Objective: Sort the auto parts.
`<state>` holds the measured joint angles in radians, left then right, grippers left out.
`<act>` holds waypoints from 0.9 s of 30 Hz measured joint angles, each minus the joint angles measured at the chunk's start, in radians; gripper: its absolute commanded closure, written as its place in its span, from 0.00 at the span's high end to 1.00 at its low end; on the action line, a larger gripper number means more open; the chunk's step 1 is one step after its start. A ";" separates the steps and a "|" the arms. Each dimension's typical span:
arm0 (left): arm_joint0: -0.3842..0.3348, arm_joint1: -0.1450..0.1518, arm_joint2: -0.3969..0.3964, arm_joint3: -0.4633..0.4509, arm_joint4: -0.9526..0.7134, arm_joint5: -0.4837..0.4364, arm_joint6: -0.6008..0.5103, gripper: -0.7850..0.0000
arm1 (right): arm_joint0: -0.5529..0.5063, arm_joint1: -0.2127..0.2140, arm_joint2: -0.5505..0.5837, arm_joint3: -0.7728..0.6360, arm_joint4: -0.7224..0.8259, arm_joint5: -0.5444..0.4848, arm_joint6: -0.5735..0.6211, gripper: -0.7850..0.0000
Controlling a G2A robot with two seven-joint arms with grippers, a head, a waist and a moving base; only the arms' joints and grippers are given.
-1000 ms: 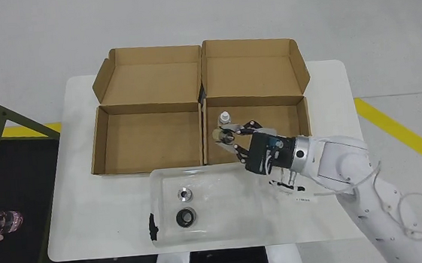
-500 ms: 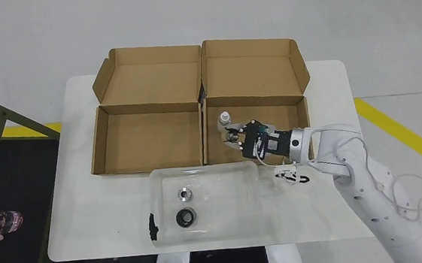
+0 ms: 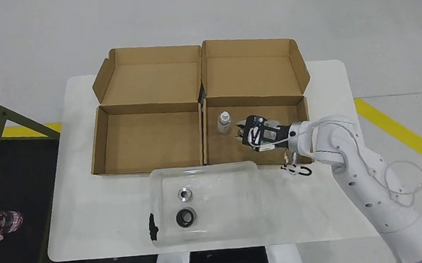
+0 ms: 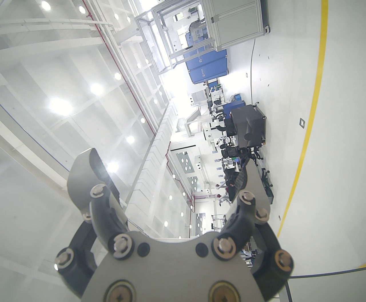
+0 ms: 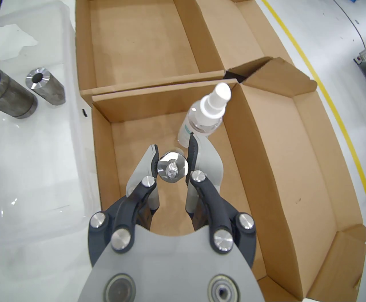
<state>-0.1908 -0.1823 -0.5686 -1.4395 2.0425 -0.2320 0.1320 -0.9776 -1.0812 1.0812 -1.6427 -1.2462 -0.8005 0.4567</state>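
Top view: the right gripper (image 3: 247,133) hangs over the near-left part of the right cardboard box (image 3: 305,116), just right of the spray bottle (image 3: 225,121).

Left wrist view: the left gripper (image 4: 168,167) points ceilingward, fingers wide and empty.

Right wrist view: the right fingers pinch a round metal part (image 5: 172,169), its axis probably upright, directly above the box floor.

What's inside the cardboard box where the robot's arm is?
A small spray bottle stands upright inside. The right gripper holds a metal part over the box floor; whatever lies beneath them is hidden.
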 measured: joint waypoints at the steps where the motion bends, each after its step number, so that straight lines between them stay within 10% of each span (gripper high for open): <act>1: 0.000 0.000 0.000 0.000 0.000 0.000 0.000 1.00 | 0.009 -0.002 -0.006 0.014 -0.003 0.007 0.004 0.00; 23: 0.000 0.000 0.000 0.000 0.000 0.000 0.000 1.00 | 0.165 -0.049 -0.133 0.303 -0.014 0.077 -0.038 0.00; 27: 0.000 0.000 0.000 0.000 0.000 0.000 0.000 1.00 | 0.181 -0.057 -0.151 0.337 -0.020 0.082 -0.054 0.25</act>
<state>-0.1908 -0.1823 -0.5686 -1.4395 2.0425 -0.2320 0.1320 -0.7962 -1.1382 0.9304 -1.3056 -1.2666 -0.7184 0.4026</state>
